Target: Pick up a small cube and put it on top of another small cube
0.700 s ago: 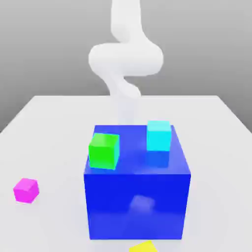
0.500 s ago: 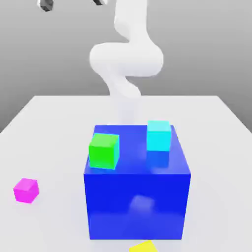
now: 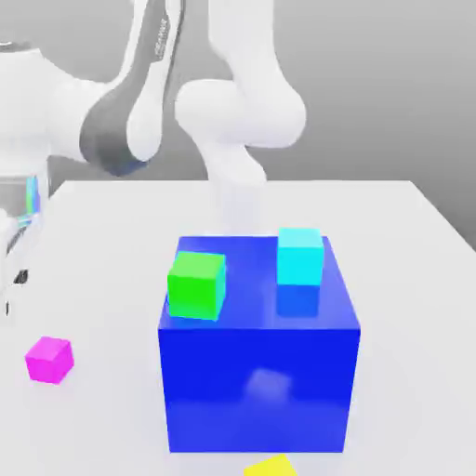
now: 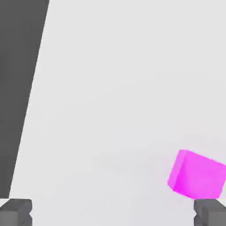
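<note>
Nearest in the exterior view, a sliver of a yellow block (image 3: 271, 466) is cut off at the picture's lower edge, just in front of a large glossy blue block (image 3: 258, 372). Well apart from it, toward the exterior view's left, the small bright magenta cube (image 3: 49, 359) lies alone on the pale grey table (image 3: 400, 242), untouched.

On the top face of the large blue block two more small cubes are seen — a green one (image 3: 196, 284) at the near corner toward the exterior view's left, a cyan one (image 3: 299, 256) farther back toward the right. Behind them the white arm (image 3: 244, 112) is bent over toward the exterior view's left, and its hand is placed at that picture's left edge, above and somewhat behind the magenta cube.

In the hand view the two-finger gripper (image 4: 113, 212) is shown released, its two dark fingertips (image 4: 16, 211) spread wide with nothing between them. The magenta cube is not centred in that gap — it is offset toward one fingertip, just beside it, and turned slightly askew to the line of the jaws. The coming move is judged to turn on this offset: the hand would need to be shifted sideways over the cube, and perhaps rotated a little, before descent. Being a cube, it offers no long axis to favour.
</note>
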{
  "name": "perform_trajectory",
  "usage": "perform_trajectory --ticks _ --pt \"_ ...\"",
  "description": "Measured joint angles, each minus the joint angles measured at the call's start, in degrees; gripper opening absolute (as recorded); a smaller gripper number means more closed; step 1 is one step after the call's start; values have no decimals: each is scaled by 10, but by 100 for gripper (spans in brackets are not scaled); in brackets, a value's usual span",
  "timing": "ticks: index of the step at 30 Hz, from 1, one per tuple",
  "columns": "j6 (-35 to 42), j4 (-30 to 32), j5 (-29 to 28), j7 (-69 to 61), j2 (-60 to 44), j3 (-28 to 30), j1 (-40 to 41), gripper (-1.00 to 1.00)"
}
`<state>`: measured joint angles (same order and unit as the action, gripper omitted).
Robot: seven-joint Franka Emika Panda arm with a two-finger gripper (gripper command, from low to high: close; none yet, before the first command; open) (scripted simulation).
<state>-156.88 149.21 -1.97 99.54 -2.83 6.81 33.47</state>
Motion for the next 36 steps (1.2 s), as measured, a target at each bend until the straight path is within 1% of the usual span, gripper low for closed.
perform_trajectory --ticks 2,4,8,9,15,17,20,23,27,31,36 --pt "-21 14 35 18 -41 4 15 0" --pt "-50 14 59 16 -82 -4 26 0" --pt "-116 0 86 0 -165 -28 47 0" --pt "-126 -2 89 -2 -177 -32 50 -100" --pt "-132 -4 90 -2 -184 -34 52 -100" --pt "-115 1 85 2 -162 -29 48 -100" --pt "-70 12 66 17 -106 -16 40 -100" --pt "-12 14 36 46 -46 -14 27 -100" --pt "86 -10 12 96 30 -39 -25 -100" --pt "185 -36 13 130 103 -68 -67 -100" --pt "307 -68 36 160 193 -119 -116 -100"
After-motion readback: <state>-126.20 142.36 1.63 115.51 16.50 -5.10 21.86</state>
